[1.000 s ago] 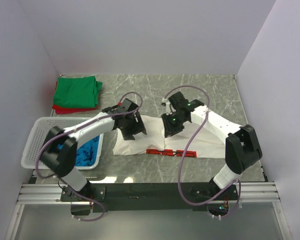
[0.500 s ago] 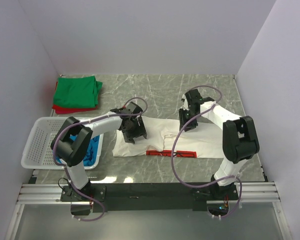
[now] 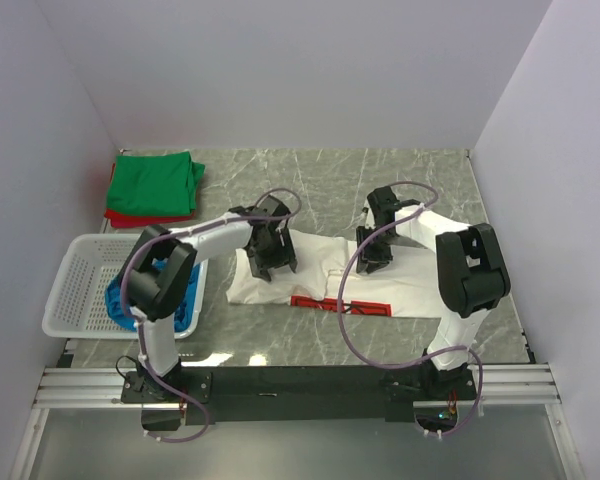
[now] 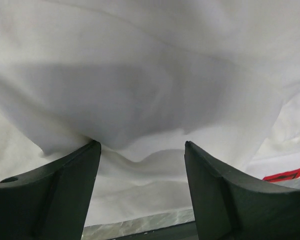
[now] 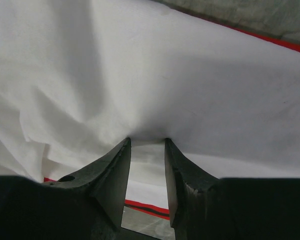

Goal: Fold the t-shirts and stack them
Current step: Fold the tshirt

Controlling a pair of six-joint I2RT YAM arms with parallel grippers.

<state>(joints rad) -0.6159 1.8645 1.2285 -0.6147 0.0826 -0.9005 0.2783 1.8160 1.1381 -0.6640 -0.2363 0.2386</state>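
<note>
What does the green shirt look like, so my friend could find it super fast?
Start at the grey marble table and look at its far left corner, just beyond the white basket. A folded green shirt lies there on top of a red shirt. It is the only green thing in sight.

Four t-shirts are here: one white t-shirt [image 3: 412, 292] in the middle, one green t-shirt [image 3: 156, 184] and one red t-shirt [image 3: 130, 218] at the far left, and one blue t-shirt [image 3: 186, 310] at the near left. There is one basket [image 3: 75, 282], one table [image 3: 310, 170] and two robot arms, the left arm [image 3: 206, 240] and the right arm [image 3: 432, 226].
</note>
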